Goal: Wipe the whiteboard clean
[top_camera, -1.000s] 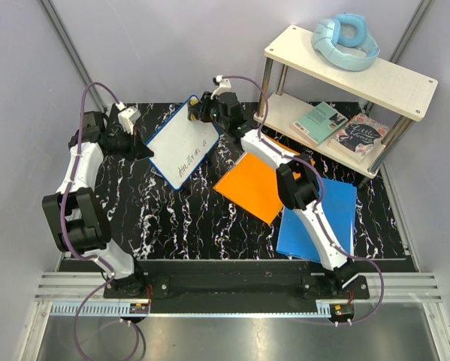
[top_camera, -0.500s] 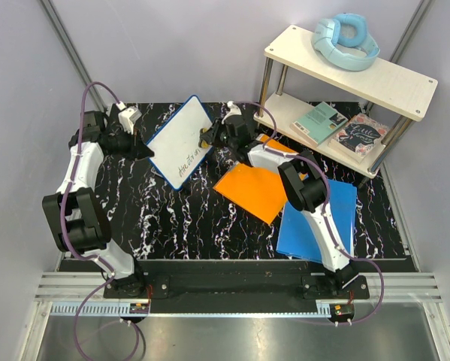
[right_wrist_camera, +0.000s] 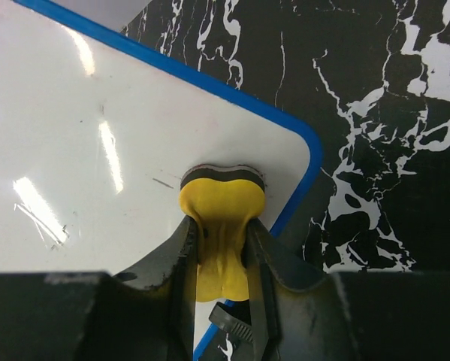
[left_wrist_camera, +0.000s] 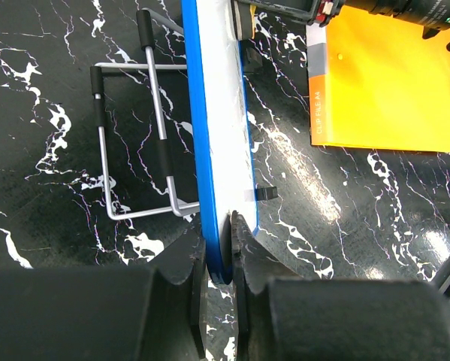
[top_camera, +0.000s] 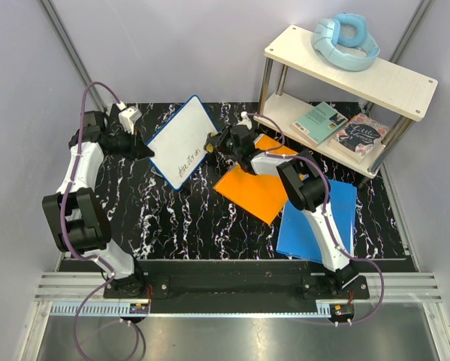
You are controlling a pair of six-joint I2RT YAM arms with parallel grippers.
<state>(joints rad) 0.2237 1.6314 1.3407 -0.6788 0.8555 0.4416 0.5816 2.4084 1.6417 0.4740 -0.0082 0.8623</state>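
Left gripper, top view: closed narrowly on the near-left corner of the whiteboard, one item, rectangular, white face, thin blue frame, rounded corners, tilted up off the bench; one line of black handwriting along its lower edge. Right gripper: at the board's right edge, clamped on one eraser. Bench surface: black with white marbled veins. Lying on it: one orange folder and one blue folder, both flat, the orange overlapping the blue. One shelf, two pale tiers on metal posts, at far right; one pair of light blue headphones on the upper tier; on the lower, one teal book and one dark patterned book. Left wrist view: left gripper pinches the whiteboard, seen edge-on as a blue strip; one wire stand, bare metal with black sleeves, lies to its left, the orange folder to its right. Right wrist view: right gripper squeezes the eraser, yellow body, dark pad, pressed flat to the glossy whiteboard just inside a rounded corner.
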